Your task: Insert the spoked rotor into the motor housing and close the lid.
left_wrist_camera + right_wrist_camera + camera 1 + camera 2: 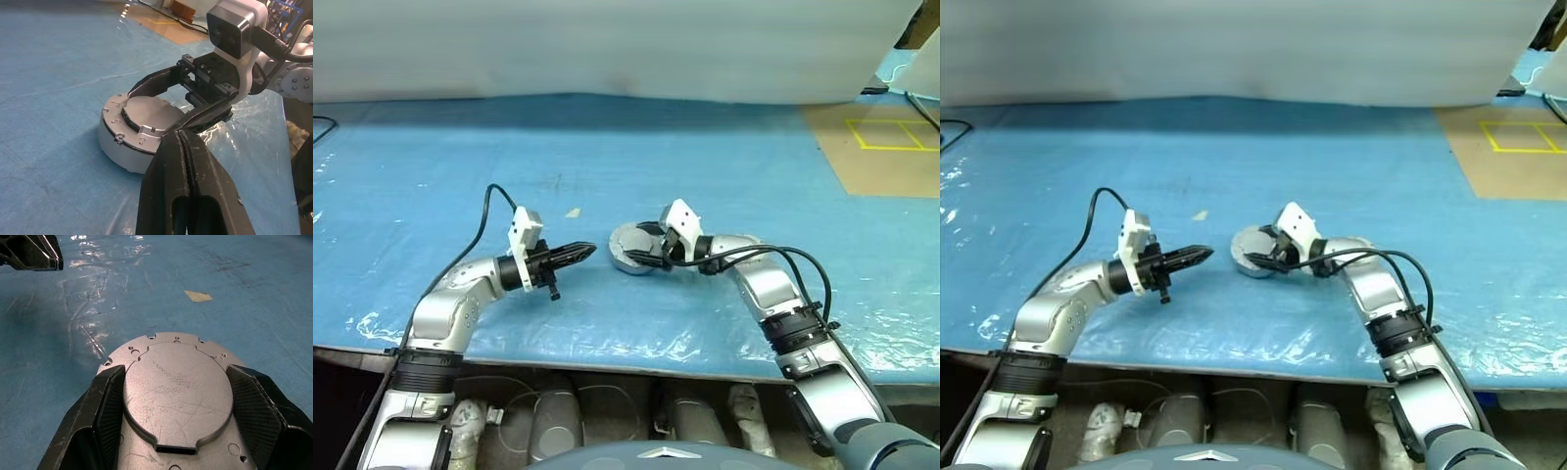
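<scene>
The lid (176, 391), a grey disc with a raised centre circle, lies on the round grey motor housing (115, 144) at the middle of the blue table. My right gripper (641, 253) reaches in from the right, and its two black fingers (110, 401) clamp the raised circle from both sides. My left gripper (587, 251) hangs shut and empty a short way left of the housing, pointing at it. The spoked rotor is hidden.
A blue plastic sheet (607, 147) covers the table. A small tan scrap (573, 211) lies just behind the grippers. At the far right is a brown patch with a yellow taped square (886, 137). The table's front edge (607, 360) runs close below both arms.
</scene>
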`<action>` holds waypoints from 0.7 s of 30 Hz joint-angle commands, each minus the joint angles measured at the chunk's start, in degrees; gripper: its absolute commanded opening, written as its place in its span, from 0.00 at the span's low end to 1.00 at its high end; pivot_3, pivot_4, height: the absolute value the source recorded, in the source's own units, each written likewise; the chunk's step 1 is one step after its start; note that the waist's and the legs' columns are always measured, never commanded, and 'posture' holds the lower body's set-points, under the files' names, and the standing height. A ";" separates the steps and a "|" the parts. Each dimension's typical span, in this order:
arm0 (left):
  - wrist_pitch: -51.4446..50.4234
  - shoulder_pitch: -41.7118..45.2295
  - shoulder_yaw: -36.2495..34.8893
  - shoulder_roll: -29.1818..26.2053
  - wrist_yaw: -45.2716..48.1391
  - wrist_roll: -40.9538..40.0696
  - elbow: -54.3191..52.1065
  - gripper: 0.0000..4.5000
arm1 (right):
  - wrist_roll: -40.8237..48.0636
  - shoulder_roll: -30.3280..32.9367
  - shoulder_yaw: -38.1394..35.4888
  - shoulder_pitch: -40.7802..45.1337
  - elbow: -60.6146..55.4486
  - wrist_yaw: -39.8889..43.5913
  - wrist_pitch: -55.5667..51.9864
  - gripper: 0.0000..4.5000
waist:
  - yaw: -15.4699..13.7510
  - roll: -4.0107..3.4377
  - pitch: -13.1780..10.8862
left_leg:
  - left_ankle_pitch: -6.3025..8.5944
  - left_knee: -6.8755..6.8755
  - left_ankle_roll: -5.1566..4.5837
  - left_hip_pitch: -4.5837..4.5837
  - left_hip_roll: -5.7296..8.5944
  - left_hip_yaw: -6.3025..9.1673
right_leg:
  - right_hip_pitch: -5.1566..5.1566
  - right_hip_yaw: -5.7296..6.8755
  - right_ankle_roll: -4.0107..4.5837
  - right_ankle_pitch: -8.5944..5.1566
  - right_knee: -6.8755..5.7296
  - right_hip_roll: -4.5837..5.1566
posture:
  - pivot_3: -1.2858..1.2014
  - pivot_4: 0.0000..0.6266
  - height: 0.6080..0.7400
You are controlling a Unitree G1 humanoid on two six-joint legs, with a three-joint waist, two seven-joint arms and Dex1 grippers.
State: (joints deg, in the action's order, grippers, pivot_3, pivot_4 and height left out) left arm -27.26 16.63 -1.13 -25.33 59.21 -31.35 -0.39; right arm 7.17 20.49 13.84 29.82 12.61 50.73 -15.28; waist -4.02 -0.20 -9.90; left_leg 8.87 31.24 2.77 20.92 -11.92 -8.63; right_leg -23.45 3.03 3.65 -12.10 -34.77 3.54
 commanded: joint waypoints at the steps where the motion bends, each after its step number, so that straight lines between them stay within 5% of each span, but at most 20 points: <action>1: 1.24 1.12 -0.16 -0.05 0.53 -0.23 -0.47 0.00 | -0.05 -0.71 -1.64 -0.41 2.69 -2.38 -1.18 0.65 | 0.01 0.00 0.00 | 0.00 0.00 0.00 -0.05 0.00 0.00 | 0.05 0.00 -0.03 -0.02 0.00 0.00 | 0.52 0.24 1.00; 21: 1.72 2.17 0.42 0.17 0.60 0.13 0.75 0.00 | -6.70 -3.99 3.97 -0.90 12.01 -9.08 -5.74 0.65 | 0.15 0.31 0.21 | 0.02 -0.18 0.01 -1.03 0.02 0.01 | 0.79 -0.09 -0.44 -0.25 0.05 0.01 | 0.52 0.24 1.00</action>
State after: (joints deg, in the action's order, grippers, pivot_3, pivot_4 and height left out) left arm -26.61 17.97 -0.51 -25.04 59.55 -31.15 1.33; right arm 4.91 15.86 14.72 31.44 17.90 43.69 -16.07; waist -3.87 0.11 -9.68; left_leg 8.89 31.05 2.78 19.85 -11.89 -8.62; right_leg -22.65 2.93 3.21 -12.35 -34.71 3.55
